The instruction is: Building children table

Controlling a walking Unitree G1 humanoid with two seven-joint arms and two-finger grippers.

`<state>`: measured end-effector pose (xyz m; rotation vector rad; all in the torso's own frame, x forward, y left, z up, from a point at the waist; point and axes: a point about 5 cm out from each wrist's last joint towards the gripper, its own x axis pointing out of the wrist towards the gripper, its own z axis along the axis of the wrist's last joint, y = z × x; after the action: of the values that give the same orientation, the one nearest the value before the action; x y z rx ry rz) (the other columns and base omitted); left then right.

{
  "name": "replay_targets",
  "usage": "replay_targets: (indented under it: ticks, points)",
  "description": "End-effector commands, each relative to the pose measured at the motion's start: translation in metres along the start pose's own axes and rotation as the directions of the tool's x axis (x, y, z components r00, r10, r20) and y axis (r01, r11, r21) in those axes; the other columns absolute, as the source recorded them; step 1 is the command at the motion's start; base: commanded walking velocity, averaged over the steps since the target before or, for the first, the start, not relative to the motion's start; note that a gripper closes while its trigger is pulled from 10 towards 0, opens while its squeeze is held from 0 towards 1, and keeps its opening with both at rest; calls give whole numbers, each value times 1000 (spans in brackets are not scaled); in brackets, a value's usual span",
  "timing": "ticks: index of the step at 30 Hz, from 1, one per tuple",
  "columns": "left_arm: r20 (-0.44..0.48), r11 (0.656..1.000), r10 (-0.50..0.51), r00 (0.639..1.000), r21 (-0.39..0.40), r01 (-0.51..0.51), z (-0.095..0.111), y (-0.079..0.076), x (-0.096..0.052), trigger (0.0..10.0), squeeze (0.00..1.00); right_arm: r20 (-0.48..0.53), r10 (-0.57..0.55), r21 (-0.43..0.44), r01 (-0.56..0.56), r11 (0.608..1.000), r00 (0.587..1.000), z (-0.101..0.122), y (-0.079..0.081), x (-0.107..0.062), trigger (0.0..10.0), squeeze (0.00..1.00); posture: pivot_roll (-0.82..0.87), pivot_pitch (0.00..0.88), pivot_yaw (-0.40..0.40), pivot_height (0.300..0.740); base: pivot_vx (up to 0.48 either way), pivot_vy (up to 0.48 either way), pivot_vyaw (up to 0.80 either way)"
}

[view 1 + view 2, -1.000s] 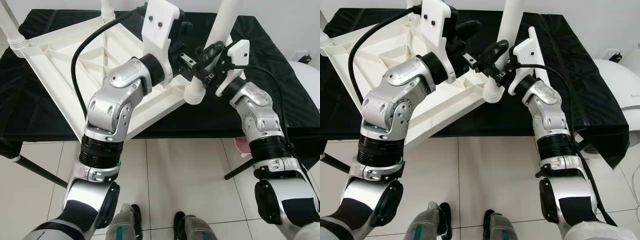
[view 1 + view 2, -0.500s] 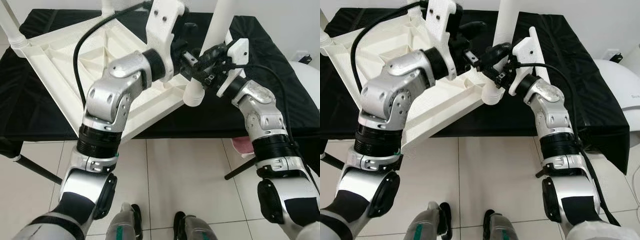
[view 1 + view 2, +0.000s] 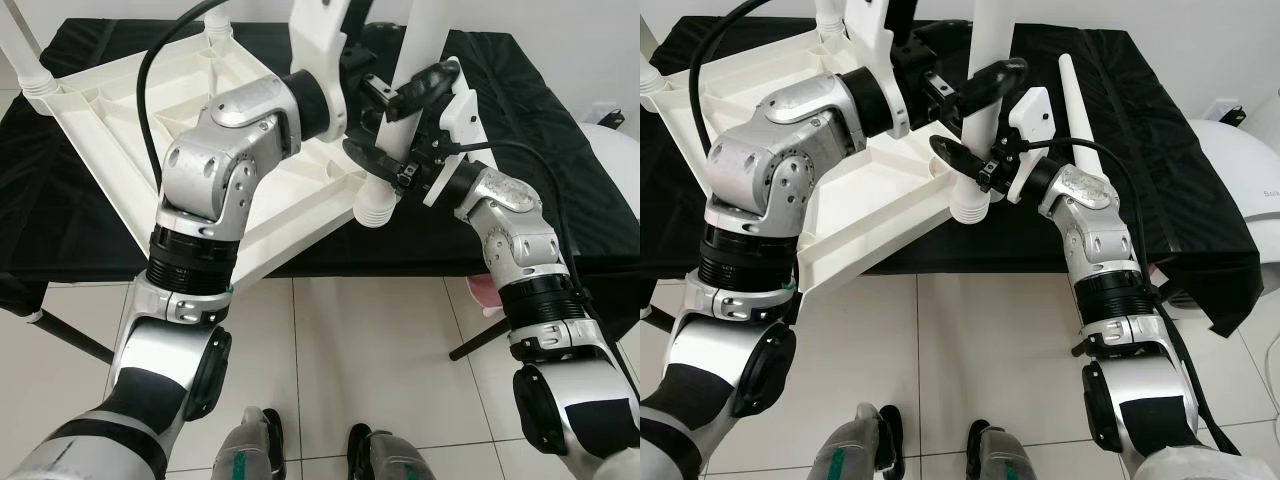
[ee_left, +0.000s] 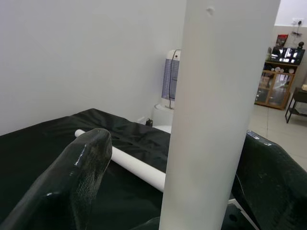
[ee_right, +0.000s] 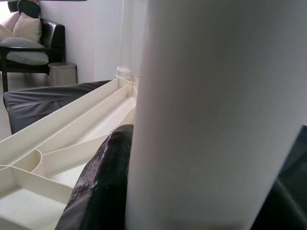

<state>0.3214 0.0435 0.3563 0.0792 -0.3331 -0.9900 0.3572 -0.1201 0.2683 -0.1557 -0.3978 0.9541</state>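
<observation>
An upturned white tabletop (image 3: 110, 110) lies on a black-clothed table (image 3: 60, 230), with upright legs at its far corners (image 3: 22, 50). Over the near right corner a white leg (image 3: 408, 60) stands almost upright, its ribbed lower end (image 3: 376, 205) at the tabletop's edge. My left gripper (image 3: 400, 82) is open around this leg higher up; the left wrist view shows the leg (image 4: 216, 120) between the black fingers (image 4: 72, 177). Lower down, my right gripper (image 3: 388, 160) is shut on it, one finger (image 5: 103, 182) hugging the leg (image 5: 206, 120). A spare leg (image 3: 1080, 110) lies on the cloth.
The table's front edge runs just ahead of my feet (image 3: 260, 450) on the tiled floor. A black stand leg (image 3: 70, 342) slants out at the lower left. A white appliance (image 3: 1240, 170) sits to the right, a pink object (image 3: 485, 290) under the table.
The held leg has swung more upright and shifted left toward the tabletop's corner. My right gripper has stayed at the same height, and my left elbow has risen.
</observation>
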Motion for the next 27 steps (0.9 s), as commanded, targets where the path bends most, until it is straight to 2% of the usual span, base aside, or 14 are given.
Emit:
replay_targets:
  ticks: [1,12,19,20,21,22,27]
  points:
    - [11,998,-65,998,14,65,7,-5,3,10000,0,-5,13,-13,-13,1000,1000,0,1,-3,10000,0,-36,115,-25,740,0,0,0]
    - [-62,999,-37,997,-5,37,3,-1,7,10000,0,-7,34,-44,-34,998,999,0,4,-2,10000,0,-42,109,-21,740,0,0,0]
    - [-108,997,-69,992,-31,66,-1,-8,10,10000,0,-5,23,-56,-24,998,1000,0,4,-2,10000,0,-42,113,-19,740,0,0,0]
    - [-109,997,-70,992,-36,66,-1,-8,10,2000,0,-5,22,-57,-22,998,1000,0,4,-2,10000,0,-43,117,-17,740,0,0,0]
    - [-108,997,-69,992,-39,65,-1,-8,10,2000,0,-5,22,-58,-22,998,1000,0,4,-3,10000,0,-43,117,-17,740,0,0,0]
    - [-105,997,-67,992,-44,63,-1,-8,10,0,0,-5,21,-59,-21,998,1000,0,4,-3,10000,0,-43,119,-18,740,0,0,0]
    - [-102,997,-71,992,-48,66,-1,-9,11,0,0,-3,16,-66,-16,998,1000,1,3,-4,10000,0,-45,121,-18,740,0,0,0]
